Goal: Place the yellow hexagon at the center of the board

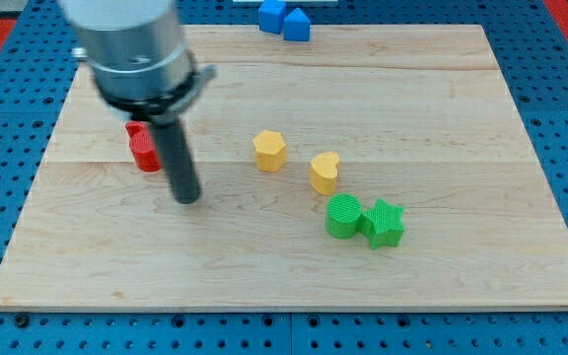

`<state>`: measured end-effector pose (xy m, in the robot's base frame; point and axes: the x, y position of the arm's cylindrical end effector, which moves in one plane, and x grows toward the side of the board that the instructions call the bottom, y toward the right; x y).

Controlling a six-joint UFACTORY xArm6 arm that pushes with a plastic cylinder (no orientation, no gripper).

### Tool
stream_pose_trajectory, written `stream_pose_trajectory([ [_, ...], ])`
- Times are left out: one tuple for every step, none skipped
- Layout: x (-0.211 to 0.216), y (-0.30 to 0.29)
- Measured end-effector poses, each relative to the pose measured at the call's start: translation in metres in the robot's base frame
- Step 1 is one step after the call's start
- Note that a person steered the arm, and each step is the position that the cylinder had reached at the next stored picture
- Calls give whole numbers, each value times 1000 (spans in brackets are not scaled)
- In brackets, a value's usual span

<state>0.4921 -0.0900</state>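
The yellow hexagon [269,151] sits on the wooden board [442,118], a little left of the board's middle. My tip [186,199] is low over the board to the view's left of the hexagon and slightly lower, well apart from it. A yellow heart-shaped block [325,173] lies just to the hexagon's lower right. A red block [143,148] is right beside the rod on its left, partly hidden by it.
A green cylinder [342,217] and a green star [385,222] touch each other below the yellow heart. Two blue blocks [284,18] sit at the board's top edge. The arm's grey body [131,44] covers the top left.
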Motion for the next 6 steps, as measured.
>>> stream_pose_trajectory([
  [-14, 45],
  [-31, 74],
  [-68, 91],
  [-80, 128],
  [-119, 147],
  [-154, 98],
])
